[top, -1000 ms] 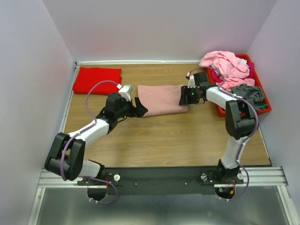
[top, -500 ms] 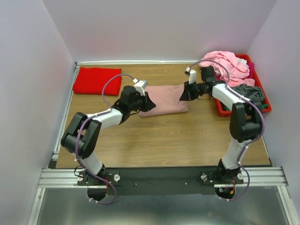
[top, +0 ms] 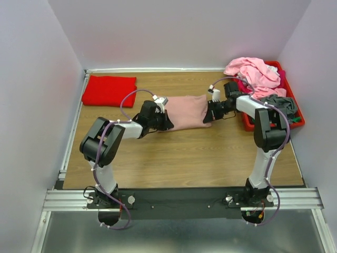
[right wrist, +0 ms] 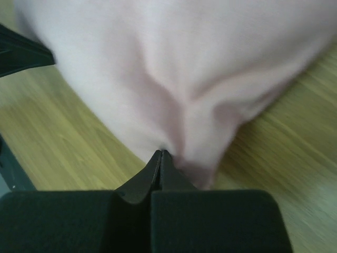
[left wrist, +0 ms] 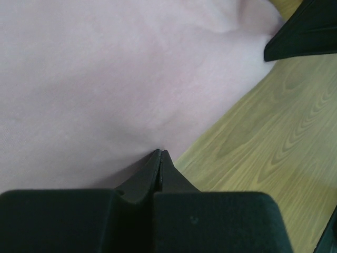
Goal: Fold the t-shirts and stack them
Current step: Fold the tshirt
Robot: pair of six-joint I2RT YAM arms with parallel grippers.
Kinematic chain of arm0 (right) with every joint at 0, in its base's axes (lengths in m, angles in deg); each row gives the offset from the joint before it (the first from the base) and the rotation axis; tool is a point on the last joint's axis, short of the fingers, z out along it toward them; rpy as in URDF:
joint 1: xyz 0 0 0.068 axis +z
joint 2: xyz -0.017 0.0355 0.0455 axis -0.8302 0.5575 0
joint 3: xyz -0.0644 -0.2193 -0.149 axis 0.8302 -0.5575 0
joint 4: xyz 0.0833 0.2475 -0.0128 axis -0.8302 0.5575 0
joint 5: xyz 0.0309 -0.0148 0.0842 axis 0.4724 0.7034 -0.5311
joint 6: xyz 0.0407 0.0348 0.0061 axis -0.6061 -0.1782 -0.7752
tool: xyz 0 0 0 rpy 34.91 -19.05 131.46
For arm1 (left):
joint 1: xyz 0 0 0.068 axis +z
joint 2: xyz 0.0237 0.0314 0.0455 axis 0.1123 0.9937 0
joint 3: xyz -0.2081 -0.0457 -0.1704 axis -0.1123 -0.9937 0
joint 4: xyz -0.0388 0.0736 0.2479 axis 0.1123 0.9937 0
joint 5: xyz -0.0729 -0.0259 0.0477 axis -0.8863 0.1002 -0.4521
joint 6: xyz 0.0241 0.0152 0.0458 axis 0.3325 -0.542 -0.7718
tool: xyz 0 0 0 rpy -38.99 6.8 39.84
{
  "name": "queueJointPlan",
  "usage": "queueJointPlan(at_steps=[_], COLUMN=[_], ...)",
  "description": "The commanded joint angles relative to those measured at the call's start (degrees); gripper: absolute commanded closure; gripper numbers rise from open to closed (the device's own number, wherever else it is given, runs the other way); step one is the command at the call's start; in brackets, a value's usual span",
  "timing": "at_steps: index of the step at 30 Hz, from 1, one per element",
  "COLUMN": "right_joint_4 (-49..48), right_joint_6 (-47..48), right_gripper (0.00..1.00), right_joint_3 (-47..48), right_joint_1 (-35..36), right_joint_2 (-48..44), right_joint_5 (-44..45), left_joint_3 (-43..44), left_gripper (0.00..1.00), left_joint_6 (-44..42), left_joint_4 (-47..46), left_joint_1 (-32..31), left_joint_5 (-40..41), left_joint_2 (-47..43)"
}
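Fingers pressed tightly together, the left gripper [top: 168, 125] pinches the near-left corner of a folded dusty-pink t-shirt [top: 187, 110]. The left wrist view shows the two black fingertips [left wrist: 158, 161] meeting with no gap right at the fabric's edge. Opposite it, the right gripper [top: 207, 118] is closed the same way on the shirt's near-right corner. In the right wrist view the cloth puckers into creases that run down to the joined tips [right wrist: 160, 157].

Between the two grips, the dusty-pink t-shirt lies as a rough rectangle on the wooden table [top: 184, 153], about midway across and towards the far half. Its pale surface fills most of both wrist views [left wrist: 105, 79] [right wrist: 184, 63]. Both arms reach in from the near edge, the left bent sharply at the elbow, the right stretched along the bin's side.

At the far-left corner, well apart from the grippers, a bright red t-shirt [top: 109, 90] sits folded flat. Against the right wall stands a red bin [top: 247, 125], just beside the right arm. It is heaped with a crumpled light pink t-shirt [top: 253, 74] and a grey t-shirt [top: 279, 103]; a strip of magenta cloth [top: 240, 84] shows at its left edge.
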Motion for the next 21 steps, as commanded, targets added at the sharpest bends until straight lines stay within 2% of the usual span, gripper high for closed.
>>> queueJointPlan(at_steps=[1, 5, 12, 16, 17, 21], right_joint_4=[1.28, 1.11, 1.37, 1.9, 2.07, 2.25], right_joint_6=[-1.02, -0.32, 1.79, 4.34, 4.43, 2.06], right_gripper=[1.0, 0.99, 0.99, 0.93, 0.91, 0.91], right_joint_3=[-1.71, -1.8, -0.4, 1.09, 1.88, 8.38], right_joint_1=[-2.82, -4.05, -4.31, -4.23, -4.31, -4.31], right_joint_2=[3.16, 4.66, 1.41, -4.04, -4.13, -0.28], right_joint_5=[6.94, 6.95, 8.36, 3.88, 2.31, -1.83], left_joint_3=[-0.97, -1.06, -0.53, -0.71, -0.54, 0.08], left_gripper=[1.0, 1.0, 0.99, 0.85, 0.8, 0.71], left_joint_6=[-0.97, -1.49, -2.28, -3.07, -3.51, -5.62], left_joint_4=[0.45, 1.06, 2.12, 2.91, 3.87, 5.11], left_joint_1=[1.12, 1.56, 1.74, 1.74, 1.74, 1.82], left_joint_5=[3.16, 4.47, 4.83, 3.95, 4.04, 4.31], left_joint_2=[1.57, 1.84, -0.43, -6.85, -8.34, -14.33])
